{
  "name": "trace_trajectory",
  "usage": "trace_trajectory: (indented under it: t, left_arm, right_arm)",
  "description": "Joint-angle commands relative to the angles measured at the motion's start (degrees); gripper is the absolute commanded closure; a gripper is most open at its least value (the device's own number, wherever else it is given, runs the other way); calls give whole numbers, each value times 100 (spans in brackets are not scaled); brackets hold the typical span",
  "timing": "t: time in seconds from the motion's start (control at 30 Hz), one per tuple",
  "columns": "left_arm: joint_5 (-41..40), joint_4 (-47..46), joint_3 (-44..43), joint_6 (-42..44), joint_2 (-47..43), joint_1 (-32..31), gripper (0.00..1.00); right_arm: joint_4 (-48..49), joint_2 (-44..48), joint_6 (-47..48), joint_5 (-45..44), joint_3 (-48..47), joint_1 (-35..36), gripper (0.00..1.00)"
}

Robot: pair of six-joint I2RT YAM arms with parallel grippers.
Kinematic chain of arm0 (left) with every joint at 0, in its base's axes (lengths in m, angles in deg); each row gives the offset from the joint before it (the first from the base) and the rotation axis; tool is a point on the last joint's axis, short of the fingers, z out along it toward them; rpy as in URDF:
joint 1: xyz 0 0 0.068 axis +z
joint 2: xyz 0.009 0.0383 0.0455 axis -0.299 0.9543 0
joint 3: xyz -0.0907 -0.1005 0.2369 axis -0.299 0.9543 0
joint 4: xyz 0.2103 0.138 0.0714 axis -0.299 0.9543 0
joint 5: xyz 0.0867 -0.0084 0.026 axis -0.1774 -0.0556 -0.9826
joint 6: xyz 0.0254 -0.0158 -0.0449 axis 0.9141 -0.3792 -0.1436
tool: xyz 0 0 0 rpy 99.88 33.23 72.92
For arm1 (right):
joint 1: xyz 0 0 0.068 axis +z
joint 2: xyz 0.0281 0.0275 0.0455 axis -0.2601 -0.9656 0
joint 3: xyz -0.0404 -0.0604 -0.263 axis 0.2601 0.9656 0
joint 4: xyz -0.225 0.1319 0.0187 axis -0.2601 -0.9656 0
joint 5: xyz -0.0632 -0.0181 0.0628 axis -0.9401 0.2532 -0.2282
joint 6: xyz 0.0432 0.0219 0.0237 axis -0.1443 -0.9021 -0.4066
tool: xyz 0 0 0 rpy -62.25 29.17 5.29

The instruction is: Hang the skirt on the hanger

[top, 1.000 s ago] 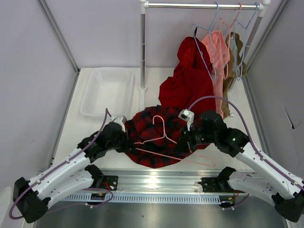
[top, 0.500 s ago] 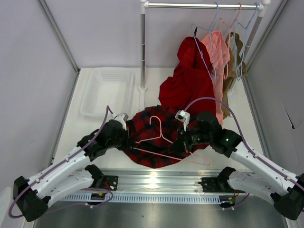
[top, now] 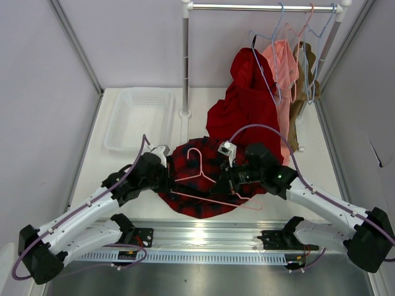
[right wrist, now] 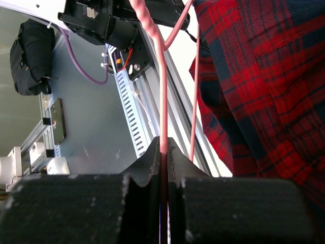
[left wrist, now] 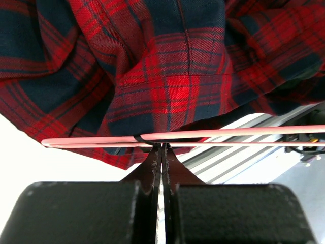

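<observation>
skirt (top: 196, 207): soft cloth with red and dark checks. I see it bunched up in a heap.
hanger (left wrist: 228, 133): thin pink wire. I see it lying across the skirt.

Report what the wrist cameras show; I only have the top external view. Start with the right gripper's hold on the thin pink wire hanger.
Observer: The right gripper is shut on the thin pink wire hanger; one wire runs straight between its fingers.
Operator: Now the left gripper.
Observer: The left gripper is shut, its tips meeting right at two of the hanger's wires that run side by side. I cannot tell whether it pinches anything.
Operator: Describe the red and navy plaid skirt there.
Observer: In the left wrist view it fills the frame beyond those wires, creased, with its edge showing behind them.
</observation>
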Motion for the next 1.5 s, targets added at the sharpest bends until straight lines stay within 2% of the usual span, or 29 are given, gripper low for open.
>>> trace_trajectory:
  t: [0.0,0.17,0.23,0.43,0.47,0.57,0.87,1.23,1.47]
  left_arm:
    - [104,-119,-303,222,40,-52,100]
    - [8,-84,-294,372,128,-87,100]
    - [-45,-31,-303,433,128,-87,97]
    - [-291,101,-364,521,23,-87,73]
    - [-292,153,-381,530,-4,-87,66]
    - [-292,180,-513,592,-179,-87,59]
    - [-90,-593,-575,662,-391,-201,51]
    - [-476,-2270,-382,381,233,-772,46]
    - [-678,-2633,-364,249,699,-983,46]
  right_arm:
    - [684,-73,-112,105,106,31,100]
    - [904,-196,-138,61,194,23,100]
    - [1010,-266,-147,79,247,31,100]
    - [1554,-328,-279,290,562,31,100]
    - [1598,-345,-296,299,589,23,100]
    - [1704,-415,-314,290,651,23,100]
    - [1801,-591,-305,237,668,31,100]
    - [1889,-749,-305,149,721,31,100]
    - [1845,-802,-270,149,669,31,100]
